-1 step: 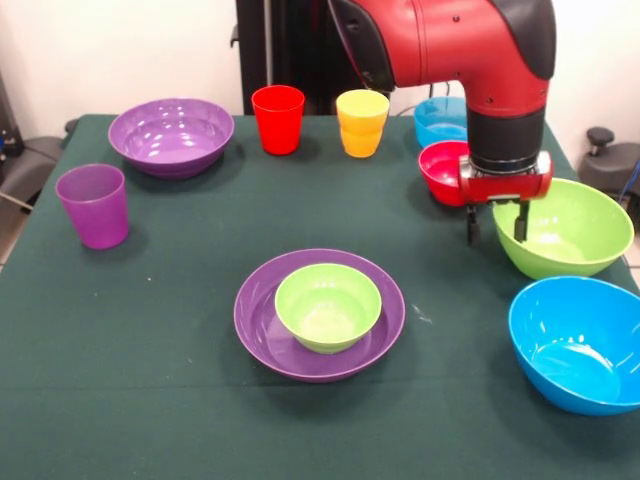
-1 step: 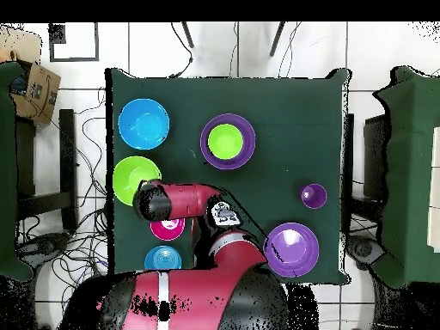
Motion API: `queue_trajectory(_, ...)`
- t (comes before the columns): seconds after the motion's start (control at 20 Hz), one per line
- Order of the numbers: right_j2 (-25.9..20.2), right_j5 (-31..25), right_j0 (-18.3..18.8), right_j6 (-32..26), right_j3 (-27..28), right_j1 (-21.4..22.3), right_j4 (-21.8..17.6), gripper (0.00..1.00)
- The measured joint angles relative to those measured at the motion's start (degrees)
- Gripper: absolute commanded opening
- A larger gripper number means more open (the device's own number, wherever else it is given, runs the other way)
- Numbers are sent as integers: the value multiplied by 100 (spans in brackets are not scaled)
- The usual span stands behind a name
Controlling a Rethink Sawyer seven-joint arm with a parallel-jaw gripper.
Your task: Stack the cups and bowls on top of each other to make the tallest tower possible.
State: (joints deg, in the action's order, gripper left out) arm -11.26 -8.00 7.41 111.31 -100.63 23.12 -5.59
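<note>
Two black fingers of the claw [image 1: 495, 222] hang apart and hold nothing, right at the near rim of the large lime green plastic bowl [image 1: 568, 228]; one finger seems to be inside the rim and one outside, but I cannot tell this for sure. Just behind the claw sits the small red plastic bowl [image 1: 441, 171], and further behind it the small light blue bowl [image 1: 438, 120]. In front of the claw, near it, lies the large blue plastic bowl [image 1: 578, 342]. Well away to the side, a small green bowl [image 1: 328, 306] rests inside a large purple bowl [image 1: 319, 314], and this pair is the only stacking so far. The red cup [image 1: 278, 119], the yellow-orange cup [image 1: 362, 122], the translucent purple cup [image 1: 93, 205] and the second large purple bowl [image 1: 171, 135] stand far off, each alone. I judge the risk is in the grip: the rim is thin, glossy and sloped, so it may slip or the bowl may tip when lifted. A low approach may also push the red bowl.
</note>
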Motion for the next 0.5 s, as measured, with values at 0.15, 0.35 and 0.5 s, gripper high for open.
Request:
queue_trajectory(0.15, -1, 88, 24, 0, -1, -51, 2, 100)
queue_trajectory(0.35, -2, 93, 25, 0, -2, -53, 2, 100)
queue_trajectory(0.5, -7, 94, 36, 0, -5, -52, 2, 100)
